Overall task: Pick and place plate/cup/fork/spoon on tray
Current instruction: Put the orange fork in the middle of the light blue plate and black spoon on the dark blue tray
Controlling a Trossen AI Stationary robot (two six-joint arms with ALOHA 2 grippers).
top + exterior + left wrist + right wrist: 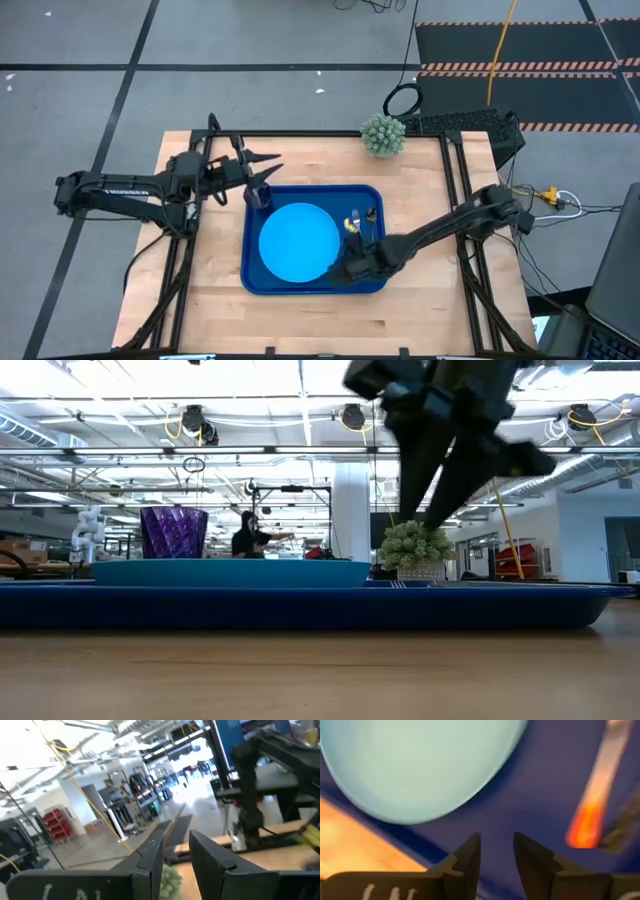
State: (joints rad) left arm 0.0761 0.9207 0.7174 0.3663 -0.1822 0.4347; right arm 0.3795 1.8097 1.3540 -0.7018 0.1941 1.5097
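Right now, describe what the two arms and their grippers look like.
Both arms are dark, near-black, built of slim jointed links. The left gripper ends in two long, pointed dark fingers; its wrist view shows angular flat-faced fingers and pale lettering on the body beneath. The right gripper looks the same: dark wedge-shaped fingers, faint white markings below.

Both arms, the left arm (120,190) and the right arm (440,228), are slim, jointed and near-black with pale lettering on the left one's long link, each ending in two dark wedge-shaped fingers (465,857) above a wrist block bearing faint white marks.
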